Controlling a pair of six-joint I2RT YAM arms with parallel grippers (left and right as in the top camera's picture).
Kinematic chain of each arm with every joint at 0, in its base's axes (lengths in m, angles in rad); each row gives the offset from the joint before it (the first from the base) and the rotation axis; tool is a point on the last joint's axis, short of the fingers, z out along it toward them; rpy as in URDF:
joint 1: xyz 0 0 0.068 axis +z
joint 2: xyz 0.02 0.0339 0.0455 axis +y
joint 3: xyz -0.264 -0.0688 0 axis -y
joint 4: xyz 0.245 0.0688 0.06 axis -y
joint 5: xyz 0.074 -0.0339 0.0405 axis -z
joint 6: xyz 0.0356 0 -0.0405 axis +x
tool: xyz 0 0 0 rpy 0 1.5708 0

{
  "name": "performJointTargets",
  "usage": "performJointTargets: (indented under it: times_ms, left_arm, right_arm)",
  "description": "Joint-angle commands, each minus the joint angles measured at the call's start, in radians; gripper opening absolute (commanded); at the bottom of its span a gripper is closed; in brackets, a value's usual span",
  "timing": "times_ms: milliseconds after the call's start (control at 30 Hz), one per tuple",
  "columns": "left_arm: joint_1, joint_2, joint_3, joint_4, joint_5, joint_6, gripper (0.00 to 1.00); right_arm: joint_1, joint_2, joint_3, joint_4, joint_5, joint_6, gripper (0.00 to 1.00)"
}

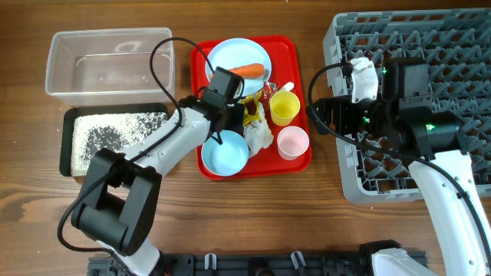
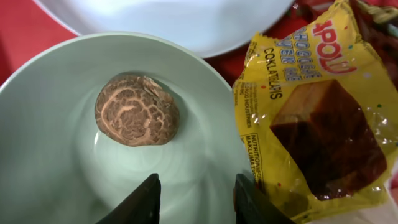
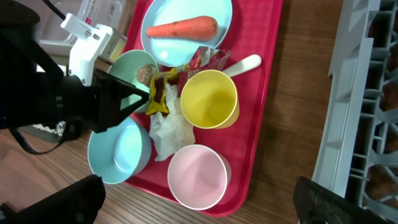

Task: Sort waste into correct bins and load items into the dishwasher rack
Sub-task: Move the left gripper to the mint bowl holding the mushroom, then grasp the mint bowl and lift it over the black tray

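The left hand (image 2: 196, 198) hangs low over a pale green bowl (image 2: 56, 143) near the middle of the red tray (image 1: 285, 52). Its fingers (image 2: 144, 202) are partly apart, one tip inside the bowl and the other at the rim beside the yellow wrapper (image 2: 311, 106). Nothing shows clamped between them. The small brown lump (image 2: 137, 110) lies in that bowl, just ahead of the fingertips and apart from them.

The right hand (image 3: 196, 185) has its fingers spread wide and holds nothing. It hovers at the left edge of the dishwasher rack (image 1: 460, 46), looking down on the tray.

The carrot (image 1: 247, 70) lies on the plate (image 1: 226, 55) at the tray's far end. The yellow cup (image 1: 284, 107) and pink cup (image 1: 292, 142) stand mouth up along the right side. The crumpled tissue (image 1: 259, 132) sits between them and the second bowl (image 1: 225, 153). The white spoon (image 3: 244, 63) pokes out from behind the yellow cup.

On the desk (image 1: 23, 215) left of the tray, the clear tub (image 1: 107, 65) stands behind the black tray (image 1: 67, 146), which holds the white grains (image 1: 115, 134).
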Motion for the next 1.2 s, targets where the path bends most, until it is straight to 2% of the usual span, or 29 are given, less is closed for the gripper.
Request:
performJointTargets:
  times_ms: [0,300,467,767,833,867,900,1167]
  left_arm:
    - [-0.013,0.017,0.014,0.014,0.013,0.016,0.38]
    - [-0.015,-0.053,0.056,-0.027,0.019,0.016,0.43]
    - [-0.024,-0.033,0.056,-0.1,0.02,0.016,0.44]
    - [-0.03,0.067,0.056,-0.089,0.056,0.032,0.43]
    - [-0.03,0.081,0.056,-0.082,0.056,0.039,0.3]
    - [-0.03,0.084,0.056,-0.079,0.056,0.039,0.15]
    - [-0.03,0.084,0.056,-0.072,0.056,0.038,0.04]
    - [-0.03,0.014,0.062,-0.055,0.055,0.038,0.04]
  right_arm:
    - [0.002,0.008,0.014,-0.002,-0.004,0.014,1.0]
    - [0.002,0.008,0.014,-0.002,-0.004,0.014,1.0]
    - [0.002,0.008,0.014,-0.002,-0.004,0.029,1.0]
    - [0.002,0.008,0.014,-0.002,-0.004,0.032,1.0]
    - [0.002,0.008,0.014,-0.002,-0.004,0.032,1.0]
    - [0.002,0.008,0.014,-0.002,-0.004,0.032,1.0]
    - [0.002,0.008,0.014,-0.002,-0.005,0.032,1.0]
    - [0.002,0.008,0.014,-0.005,-0.005,0.032,1.0]
